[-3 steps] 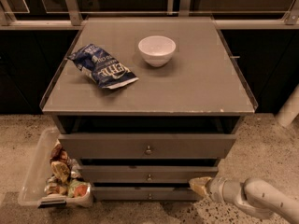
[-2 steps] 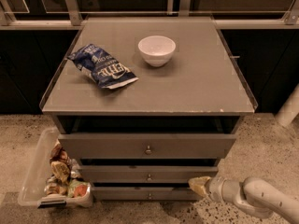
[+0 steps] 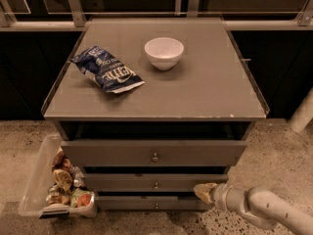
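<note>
My gripper [image 3: 202, 192] is low at the front right of a grey drawer cabinet [image 3: 156, 155], its tan fingertips close to the right end of the middle drawer [image 3: 155, 182]. The white arm runs off to the lower right. On the cabinet top lie a blue chip bag [image 3: 107, 69] at the left and a white bowl [image 3: 164, 52] near the middle back. The top drawer [image 3: 154, 153] stands slightly pulled out. The gripper holds nothing that I can see.
A clear plastic bin [image 3: 36, 185] with several snack packets stands on the speckled floor at the cabinet's left. A railing [image 3: 156, 23] runs behind the cabinet. A white post [image 3: 303, 112] stands at the right edge.
</note>
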